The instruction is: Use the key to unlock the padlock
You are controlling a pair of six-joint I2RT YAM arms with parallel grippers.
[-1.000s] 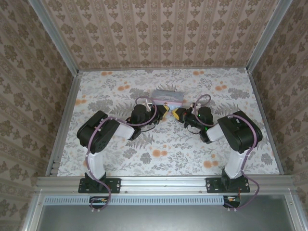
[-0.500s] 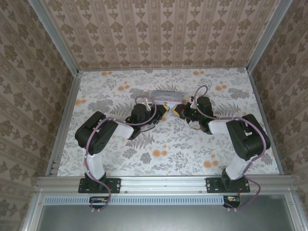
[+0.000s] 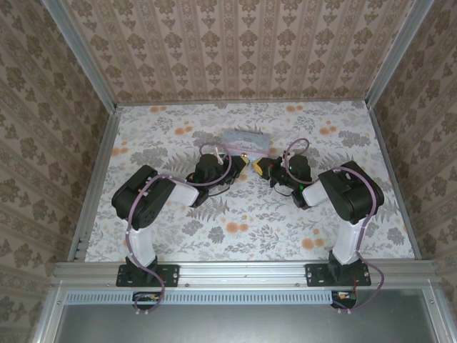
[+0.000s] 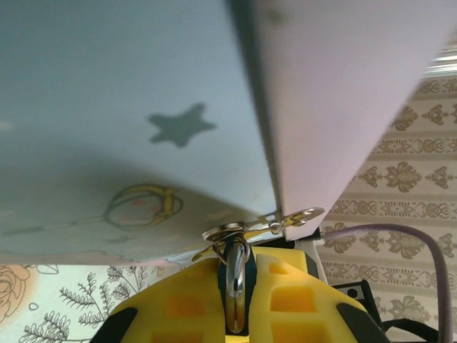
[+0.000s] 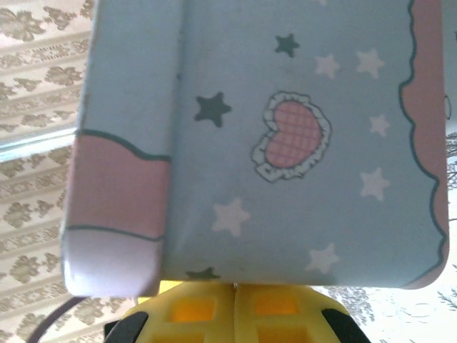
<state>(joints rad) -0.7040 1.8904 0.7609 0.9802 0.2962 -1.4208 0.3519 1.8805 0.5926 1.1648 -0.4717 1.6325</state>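
Left gripper (image 4: 235, 311) is clamped on the padlock (image 4: 234, 275) at the tin (image 4: 128, 93); right gripper (image 5: 234, 304) is pinched shut; keep it steady imo.

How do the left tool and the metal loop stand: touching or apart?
Touching. The left wrist view shows the metal loop pinched between the yellow fingers of the left tool.

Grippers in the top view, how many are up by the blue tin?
2. The left gripper is at the near edge of the tin; the right gripper is just right of it, also facing the tin.
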